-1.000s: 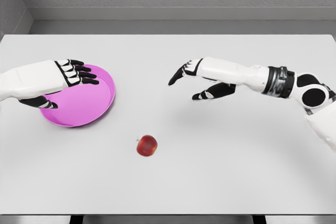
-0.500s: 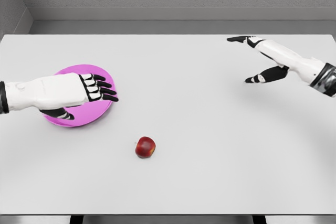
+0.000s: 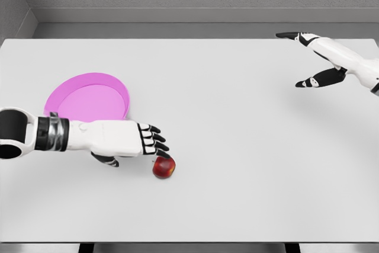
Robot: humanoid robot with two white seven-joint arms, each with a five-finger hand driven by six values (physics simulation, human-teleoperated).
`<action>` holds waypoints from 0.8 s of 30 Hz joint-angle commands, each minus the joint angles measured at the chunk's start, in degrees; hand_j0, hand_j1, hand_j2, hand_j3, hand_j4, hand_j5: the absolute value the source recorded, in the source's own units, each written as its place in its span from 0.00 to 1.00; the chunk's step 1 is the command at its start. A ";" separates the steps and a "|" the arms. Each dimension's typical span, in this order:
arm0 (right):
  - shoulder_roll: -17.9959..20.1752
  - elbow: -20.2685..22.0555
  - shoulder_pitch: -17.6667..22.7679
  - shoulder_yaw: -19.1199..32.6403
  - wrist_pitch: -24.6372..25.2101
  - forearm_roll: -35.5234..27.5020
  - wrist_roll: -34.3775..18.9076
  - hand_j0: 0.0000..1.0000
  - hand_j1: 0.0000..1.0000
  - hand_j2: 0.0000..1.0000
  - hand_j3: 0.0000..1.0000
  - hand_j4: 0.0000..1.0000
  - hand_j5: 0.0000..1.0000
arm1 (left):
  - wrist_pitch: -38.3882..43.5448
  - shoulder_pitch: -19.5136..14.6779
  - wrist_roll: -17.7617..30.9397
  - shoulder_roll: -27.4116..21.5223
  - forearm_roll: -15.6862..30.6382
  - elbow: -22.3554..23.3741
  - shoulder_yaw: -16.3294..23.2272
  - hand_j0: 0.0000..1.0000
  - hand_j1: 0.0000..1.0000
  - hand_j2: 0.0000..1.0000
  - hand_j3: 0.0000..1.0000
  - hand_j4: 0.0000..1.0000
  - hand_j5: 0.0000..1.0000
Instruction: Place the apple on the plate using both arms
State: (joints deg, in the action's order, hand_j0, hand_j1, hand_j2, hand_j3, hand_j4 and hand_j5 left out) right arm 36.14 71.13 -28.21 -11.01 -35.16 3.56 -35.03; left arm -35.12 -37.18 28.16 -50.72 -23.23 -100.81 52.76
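Hovering left hand (image 3: pixel 133 140) beside round glossy apple (image 3: pixel 164 167).

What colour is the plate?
The plate is bright pink-purple, almost magenta. The head view shows it best.

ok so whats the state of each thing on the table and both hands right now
apple: upright on the table, not on the plate, not grasped
plate: flat on the table, nothing on it
left hand: open, fingers right by the apple, no grasp visible
right hand: open, spread, far from the apple, holding nothing
table: bears apple and plate
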 commanded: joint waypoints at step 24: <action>0.08 0.15 0.09 -0.06 0.16 -0.31 0.03 1.00 1.00 1.00 1.00 1.00 1.00 | 0.12 -0.70 0.67 4.40 -2.52 -0.18 3.14 0.87 0.87 0.87 0.87 0.87 0.87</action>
State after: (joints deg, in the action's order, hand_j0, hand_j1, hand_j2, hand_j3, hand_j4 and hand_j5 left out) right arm 36.17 71.31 -28.21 -11.09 -35.16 3.62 -35.03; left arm -35.12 -37.88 28.83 -46.33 -25.68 -100.92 55.32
